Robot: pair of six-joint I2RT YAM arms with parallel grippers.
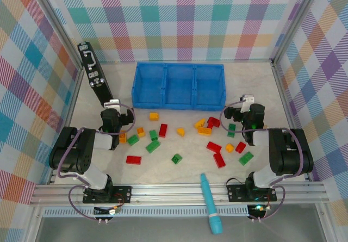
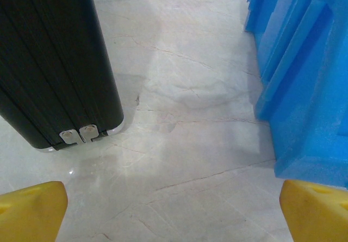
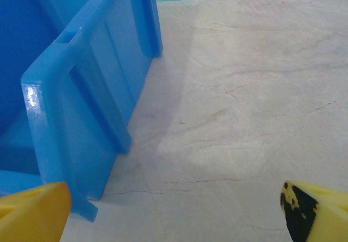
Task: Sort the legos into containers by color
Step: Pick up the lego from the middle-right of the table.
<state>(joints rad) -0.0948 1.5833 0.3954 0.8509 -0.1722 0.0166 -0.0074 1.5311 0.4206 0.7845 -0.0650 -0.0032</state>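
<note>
Left hand (image 2: pixel 173 212) and right hand (image 3: pixel 174 212) wide open (both empty)

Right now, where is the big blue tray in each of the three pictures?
Top external: the blue tray sits in the upper middle, behind the scattered bricks.
Left wrist: the blue tray runs down the right edge, its outer wall seen close up.
Right wrist: the blue tray takes up the left side, with one corner nearest.
Shared landmark: the pale marbled tabletop beside the tray.
</note>
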